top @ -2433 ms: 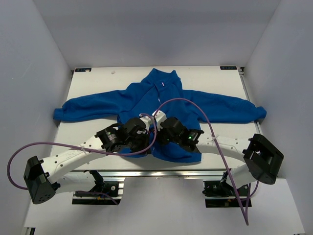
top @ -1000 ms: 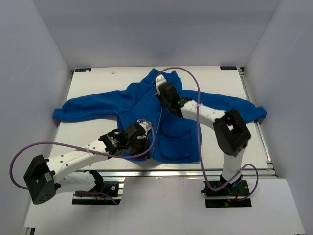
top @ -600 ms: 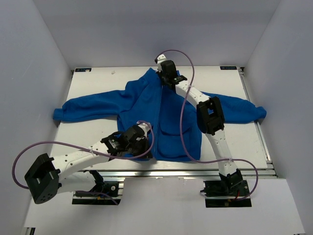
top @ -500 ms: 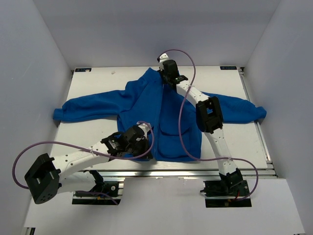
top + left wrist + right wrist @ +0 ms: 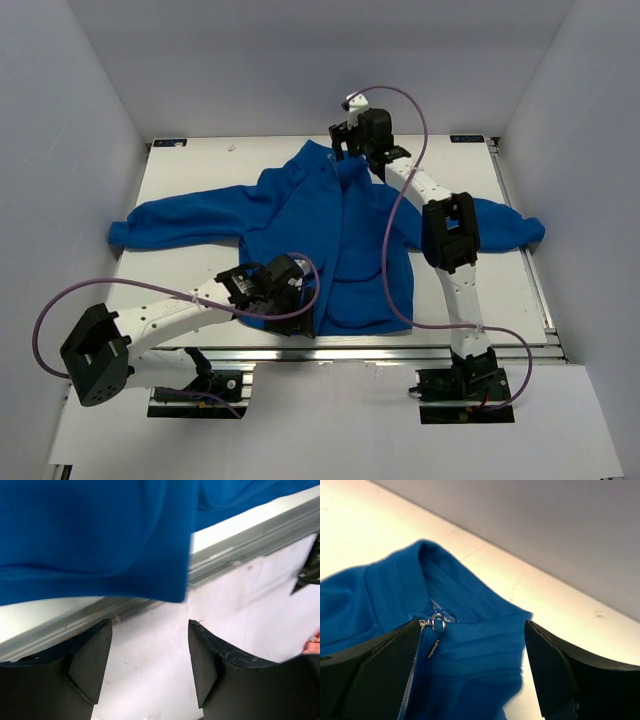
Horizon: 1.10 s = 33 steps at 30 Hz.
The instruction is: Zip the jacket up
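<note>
Jacket [image 5: 300,215] flat on white table [image 5: 200,170], purple cable [image 5: 384,270] across its front.

- A white table [image 5: 190,180] lay under me, its pale top running to the far edge [image 5: 375,520].
- Along its near edge I saw a silver metal rail [image 5: 350,353], a slanting grey strip [image 5: 235,547] in my left wrist view.
- Below that rail was a white panel [image 5: 150,650].
- Plain grey walls [image 5: 300,70] closed in the table on three sides.
- Two small dark tags [image 5: 170,143] [image 5: 466,138] sat at the far corners.
</note>
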Each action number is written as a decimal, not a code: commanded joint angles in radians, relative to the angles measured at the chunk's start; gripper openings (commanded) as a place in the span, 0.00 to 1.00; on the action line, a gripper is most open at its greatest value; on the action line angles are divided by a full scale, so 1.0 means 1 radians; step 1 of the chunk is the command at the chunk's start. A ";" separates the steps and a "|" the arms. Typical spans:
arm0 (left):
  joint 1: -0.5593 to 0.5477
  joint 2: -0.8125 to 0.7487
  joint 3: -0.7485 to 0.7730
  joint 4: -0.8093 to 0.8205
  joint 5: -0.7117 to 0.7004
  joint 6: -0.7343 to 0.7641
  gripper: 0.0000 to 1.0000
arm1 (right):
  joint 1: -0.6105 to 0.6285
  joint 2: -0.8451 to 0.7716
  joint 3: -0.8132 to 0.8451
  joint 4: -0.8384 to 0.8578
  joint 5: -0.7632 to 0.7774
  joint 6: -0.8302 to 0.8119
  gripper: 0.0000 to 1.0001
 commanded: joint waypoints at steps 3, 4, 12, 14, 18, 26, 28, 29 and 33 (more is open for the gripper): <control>-0.002 -0.068 0.102 -0.067 -0.001 0.011 0.76 | -0.005 -0.191 -0.001 -0.028 0.076 -0.023 0.89; -0.004 -0.075 0.117 -0.091 -0.017 0.007 0.81 | -0.006 -0.211 -0.018 -0.042 0.081 -0.021 0.90; 0.105 0.049 0.315 -0.197 -0.273 0.020 0.98 | -0.008 -0.551 -0.530 -0.193 0.153 0.208 0.89; 0.209 0.114 0.360 -0.165 -0.264 0.054 0.98 | -0.005 -0.662 -0.672 -0.174 0.132 0.255 0.89; 0.318 0.320 0.466 -0.082 -0.297 0.102 0.98 | -0.002 -0.731 -0.892 -0.186 0.081 0.312 0.89; 0.455 0.629 0.694 -0.064 -0.356 0.177 0.98 | 0.001 -0.569 -0.830 -0.302 0.128 0.313 0.84; 0.492 0.668 0.717 -0.050 -0.354 0.198 0.98 | 0.000 -0.514 -0.813 -0.306 0.133 0.313 0.80; 0.509 0.701 0.719 -0.041 -0.329 0.203 0.97 | 0.000 -0.493 -0.788 -0.326 0.157 0.318 0.78; 0.622 0.766 0.702 -0.004 -0.287 0.210 0.89 | -0.008 -0.418 -0.745 -0.377 0.251 0.355 0.51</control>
